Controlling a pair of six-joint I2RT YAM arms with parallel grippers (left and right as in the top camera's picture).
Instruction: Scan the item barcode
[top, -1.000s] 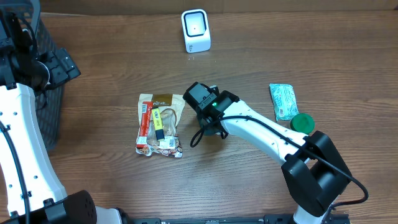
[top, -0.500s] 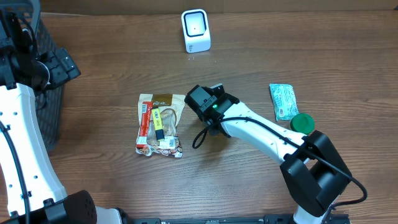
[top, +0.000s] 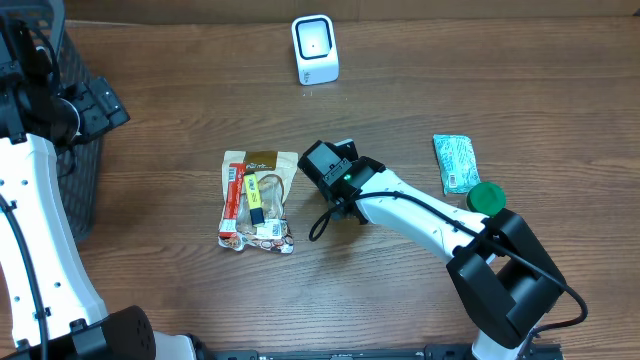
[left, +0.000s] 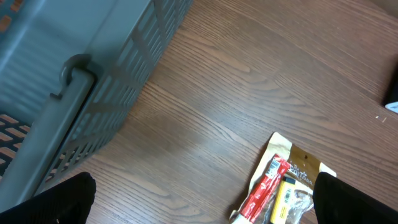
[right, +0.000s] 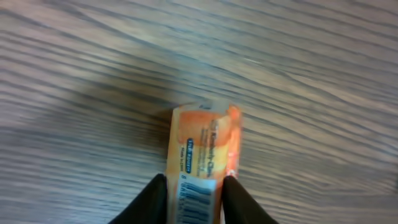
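Right wrist view: right gripper (right: 197, 179) clasps orange packet (right: 202, 140), barcode (right: 198, 194) showing, apparently not yet scanned, the scanner (top: 315, 48) well apart at 12 o'clock in the overhead view.

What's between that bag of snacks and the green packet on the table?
The right gripper, jaws around an orange packet; the overhead view shows it.

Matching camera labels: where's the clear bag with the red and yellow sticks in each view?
Overhead: bag left of centre.
Left wrist: bag at the bottom right edge, partly cut off.
Right wrist: not in it.
Shared landmark: grey basket, overhead left edge, left wrist upper left.
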